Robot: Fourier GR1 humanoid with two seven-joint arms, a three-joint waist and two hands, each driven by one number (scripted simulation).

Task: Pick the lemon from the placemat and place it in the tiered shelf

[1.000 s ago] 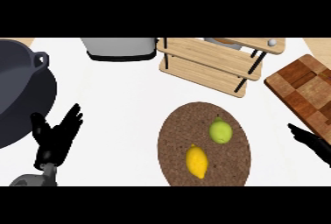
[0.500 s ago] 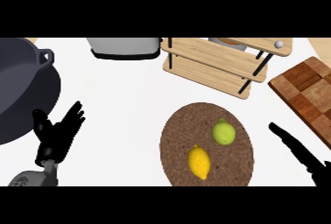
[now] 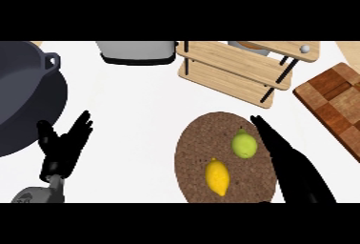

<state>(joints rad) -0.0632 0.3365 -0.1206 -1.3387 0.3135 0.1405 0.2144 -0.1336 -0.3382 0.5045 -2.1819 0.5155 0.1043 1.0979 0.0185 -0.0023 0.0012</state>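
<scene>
The lemon (image 3: 217, 176) is lying on the round cork placemat (image 3: 200, 143), in its lower half, with nothing touching it. A green pear (image 3: 244, 144) is sitting on the same placemat, up and to the right of the lemon and apart from it.

The right hand (image 3: 290, 159) is stretching in from the lower right over the placemat's right edge, fingers straight and open, holding nothing. Its fingertips are pointing up and to the left, just beside the pear; whether they are touching it cannot be told. The left hand (image 3: 62, 145) is resting open at the left side of the white worktop (image 3: 134, 105), fingers up and spread, next to the rim of a large dark pot (image 3: 25, 95).

The wooden tiered shelf (image 3: 243, 66) is standing at the top of the view, above the placemat and well apart from the lemon. A checkered cutting board (image 3: 334, 102) is lying to the right, and a grey container (image 3: 137, 51) is sitting at the top left of the shelf.
</scene>
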